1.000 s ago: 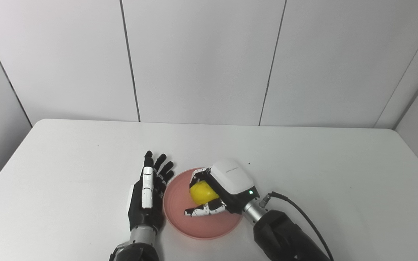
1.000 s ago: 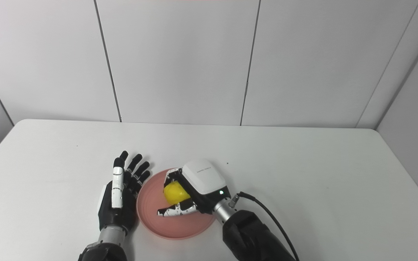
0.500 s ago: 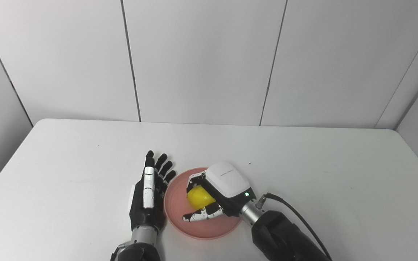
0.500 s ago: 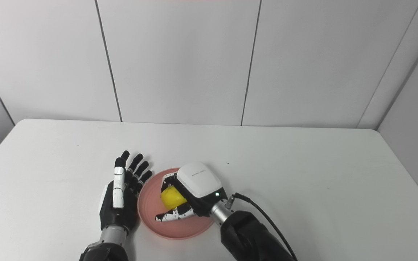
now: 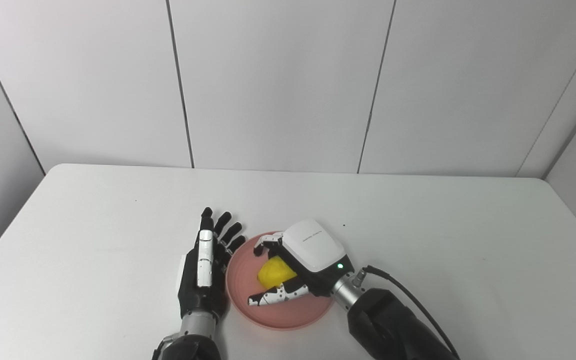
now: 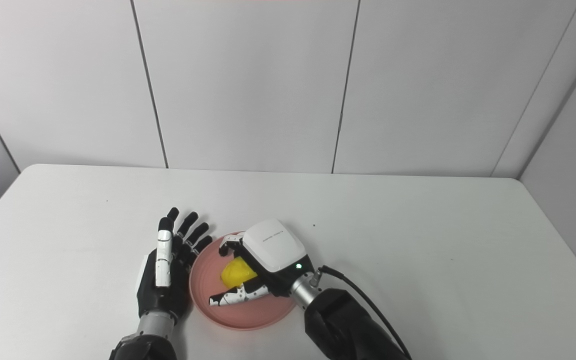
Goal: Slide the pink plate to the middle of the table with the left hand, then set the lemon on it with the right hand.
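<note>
The pink plate [image 5: 283, 305] lies on the white tabletop [image 5: 443, 235], and the lemon [image 5: 274, 273] sits in it, a little toward its far side. The right robot hand [image 5: 295, 265] hangs over the plate with fingers and thumb spread around the lemon, not clamped on it. The left robot hand [image 5: 205, 267] stands just beside the plate's left rim, empty, fingers straight and apart.

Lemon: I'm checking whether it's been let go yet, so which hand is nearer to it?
Right. The right hand arches directly over the lemon on the pink plate, fingers spread around it. The left hand stands on its edge beside the plate's left rim.
</note>
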`<state>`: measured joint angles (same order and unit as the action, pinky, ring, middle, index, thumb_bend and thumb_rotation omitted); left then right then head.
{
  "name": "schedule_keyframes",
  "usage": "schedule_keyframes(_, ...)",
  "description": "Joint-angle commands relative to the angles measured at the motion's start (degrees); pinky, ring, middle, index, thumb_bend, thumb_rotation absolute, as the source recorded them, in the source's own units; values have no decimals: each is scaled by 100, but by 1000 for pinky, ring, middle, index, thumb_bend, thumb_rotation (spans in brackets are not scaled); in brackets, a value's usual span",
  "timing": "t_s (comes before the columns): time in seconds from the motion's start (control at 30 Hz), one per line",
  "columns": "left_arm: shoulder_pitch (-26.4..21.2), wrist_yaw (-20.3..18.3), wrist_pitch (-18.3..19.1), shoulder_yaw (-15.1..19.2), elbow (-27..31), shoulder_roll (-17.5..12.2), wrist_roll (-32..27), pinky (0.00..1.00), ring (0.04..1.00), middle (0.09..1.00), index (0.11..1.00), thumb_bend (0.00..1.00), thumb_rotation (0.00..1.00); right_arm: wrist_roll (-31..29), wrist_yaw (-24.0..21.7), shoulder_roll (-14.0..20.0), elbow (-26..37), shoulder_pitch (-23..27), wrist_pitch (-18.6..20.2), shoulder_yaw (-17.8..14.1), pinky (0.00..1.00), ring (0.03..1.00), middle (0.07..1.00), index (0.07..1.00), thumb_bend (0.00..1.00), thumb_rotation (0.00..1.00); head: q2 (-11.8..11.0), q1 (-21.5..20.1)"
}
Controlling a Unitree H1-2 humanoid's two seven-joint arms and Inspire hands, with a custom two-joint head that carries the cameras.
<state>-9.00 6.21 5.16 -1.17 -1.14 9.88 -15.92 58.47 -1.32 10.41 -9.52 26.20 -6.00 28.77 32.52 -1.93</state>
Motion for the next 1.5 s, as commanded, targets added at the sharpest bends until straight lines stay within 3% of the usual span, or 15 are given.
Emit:
schedule_keyframes(0.0,20,75,93,-20,-28,357,25,813,852,907,979,724,834,-18,69,-40,185,199,123,-107,404,516,580,633,751,833,4,5)
schedule_keyframes(0.27,1,91,71,-26,-43,337,95,848,883,929,993,735,839,-39,-44,-17,330,267,192,-179,425,552,632,686,785,901,9,12)
schedule_keyframes(0.4,-22,95,27,-28,-72,324,158,868,892,930,998,734,846,-117,-13,2,419,275,146,-265,403,518,616,693,791,928,0,17)
schedule_keyframes(0.6,-52,77,66,22,-58,343,101,919,868,922,1000,736,852,-623,128,-45,744,98,103,-667,464,584,666,727,759,908,-7,3)
schedule_keyframes(0.7,-62,57,78,-10,-41,292,160,953,917,941,1000,761,861,-1337,132,-248,943,-80,184,-1081,531,652,718,733,739,939,1,7)
schedule_keyframes(0.83,-115,-92,-365,-251,-146,21,709,986,951,954,1000,784,915,-2259,254,-642,1046,-281,285,-1680,557,669,735,730,741,993,2,-33)
schedule_keyframes(0.97,-210,-190,-546,-345,-166,-168,1029,1000,965,971,1000,778,970,-3057,370,-938,964,-393,380,-2195,685,762,784,776,684,1000,14,-52)
schedule_keyframes(1.1,-331,-324,-439,-322,-116,-339,1090,1000,984,989,1000,814,966,-4005,728,-1265,625,-514,16,-2745,704,773,802,787,672,1000,36,-55)
schedule_keyframes(1.3,-552,-436,-276,-301,-112,-699,1285,1000,1000,1000,1000,876,985,-5246,812,-1690,643,-798,441,-3334,896,889,896,864,704,1000,73,-49)
schedule_keyframes(1.47,-677,-367,-128,-265,-141,-878,1546,1000,1000,996,1000,878,1000,-5798,822,-1811,554,-948,547,-3546,997,938,947,927,725,1000,78,-63)
